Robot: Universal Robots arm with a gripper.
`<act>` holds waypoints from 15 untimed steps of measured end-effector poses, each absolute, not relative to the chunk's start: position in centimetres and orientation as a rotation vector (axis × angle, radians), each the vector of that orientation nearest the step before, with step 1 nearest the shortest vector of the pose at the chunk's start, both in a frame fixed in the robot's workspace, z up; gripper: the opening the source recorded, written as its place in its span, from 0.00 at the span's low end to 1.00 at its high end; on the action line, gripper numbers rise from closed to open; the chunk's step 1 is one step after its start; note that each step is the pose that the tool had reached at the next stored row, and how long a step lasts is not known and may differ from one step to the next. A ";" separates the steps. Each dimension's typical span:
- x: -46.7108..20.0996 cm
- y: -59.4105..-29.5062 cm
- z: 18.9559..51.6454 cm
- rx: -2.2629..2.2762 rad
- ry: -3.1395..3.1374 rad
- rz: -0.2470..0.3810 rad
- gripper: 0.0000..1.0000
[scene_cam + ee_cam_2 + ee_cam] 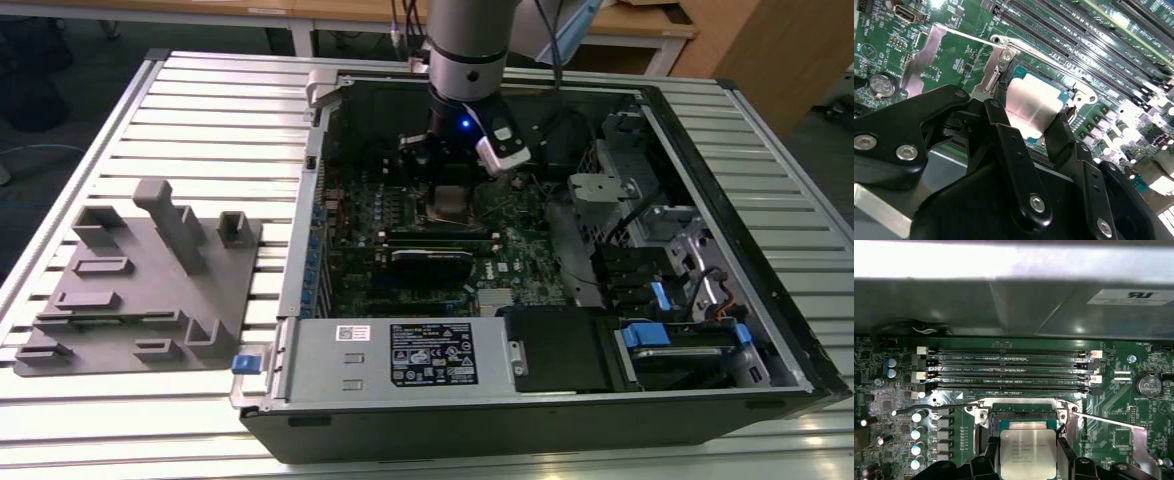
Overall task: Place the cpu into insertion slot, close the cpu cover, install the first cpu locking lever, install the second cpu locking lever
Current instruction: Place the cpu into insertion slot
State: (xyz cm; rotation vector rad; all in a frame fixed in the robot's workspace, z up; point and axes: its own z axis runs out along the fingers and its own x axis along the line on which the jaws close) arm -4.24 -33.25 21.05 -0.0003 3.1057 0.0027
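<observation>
My gripper [449,168] reaches down into the open computer case, over the green circuit board. Its black fingers [985,464] are shut on the cpu [1028,452], a flat silver-grey square chip, also visible in the second wrist view [1030,104]. The chip sits just over the insertion slot [1024,414], whose shiny rim [1019,64] frames it. The cpu cover [915,70], a thin silver frame, stands swung open beside the slot, as in the first wrist view [1132,442]. A thin locking lever [929,409] sticks out on one side of the slot and another [1104,420] on the other.
Long black memory slots [1009,371] run just beyond the socket. The case's metal wall [1014,305] rises behind them. The power supply [400,352] and drive bays [674,300] crowd the case. A grey fixture block [140,280] sits on the ribbed table at the exterior view's left.
</observation>
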 end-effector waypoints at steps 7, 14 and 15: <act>-4.2 -33.2 20.7 0.000 3.106 0.002 0.54; -4.2 -33.2 20.9 0.000 3.106 0.003 0.54; -4.2 -33.2 21.1 0.000 3.106 0.003 0.54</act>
